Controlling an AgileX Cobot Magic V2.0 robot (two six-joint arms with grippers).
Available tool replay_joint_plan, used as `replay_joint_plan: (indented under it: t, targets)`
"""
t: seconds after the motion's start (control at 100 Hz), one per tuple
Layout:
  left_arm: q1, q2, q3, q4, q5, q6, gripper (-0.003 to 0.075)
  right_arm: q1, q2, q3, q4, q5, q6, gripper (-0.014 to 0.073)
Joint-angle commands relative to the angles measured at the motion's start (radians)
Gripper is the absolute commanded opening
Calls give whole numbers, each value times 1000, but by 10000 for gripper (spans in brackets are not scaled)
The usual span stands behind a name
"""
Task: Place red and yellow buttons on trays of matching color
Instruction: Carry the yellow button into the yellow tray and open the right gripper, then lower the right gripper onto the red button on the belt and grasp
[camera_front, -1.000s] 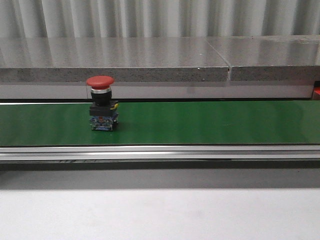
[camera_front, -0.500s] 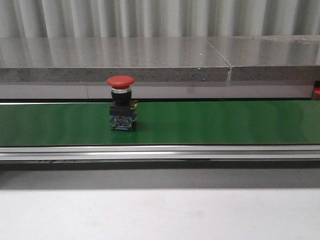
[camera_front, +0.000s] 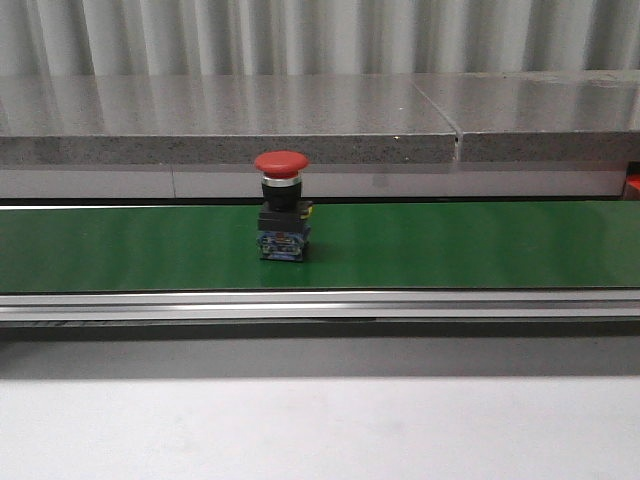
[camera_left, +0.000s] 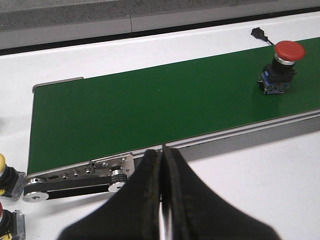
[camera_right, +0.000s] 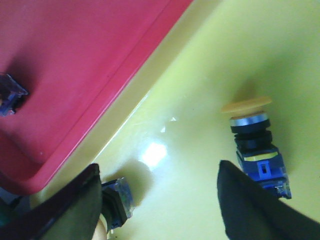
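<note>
We see the red button (camera_front: 281, 205) upright on the green belt (camera_front: 450, 245), left of centre. Left gripper (camera_left: 162, 165) jaws pressed together, empty. Right gripper (camera_right: 157, 192) spread wide over the yellow tray (camera_right: 200, 90); a yellow button (camera_right: 255, 147) there, another partly hidden behind one finger. Red tray (camera_right: 75, 60) alongside.

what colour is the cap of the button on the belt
Red: the button has a red mushroom cap, clearest in the front view.
</note>
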Motion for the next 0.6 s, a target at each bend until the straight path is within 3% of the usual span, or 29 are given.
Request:
replay_joint_plan:
  t: [0.0, 0.24, 0.59]
  targets:
    - [-9, 6, -25, -14, -71, 3, -20, 8, -82, -24, 13, -9, -3, 500]
    - [-9, 6, -25, -14, -71, 3, -20, 92, -203, -24, 8, 58, -35, 500]
    - [-9, 6, -25, -14, -71, 3, -20, 379, -349, -24, 8, 154, -91, 500]
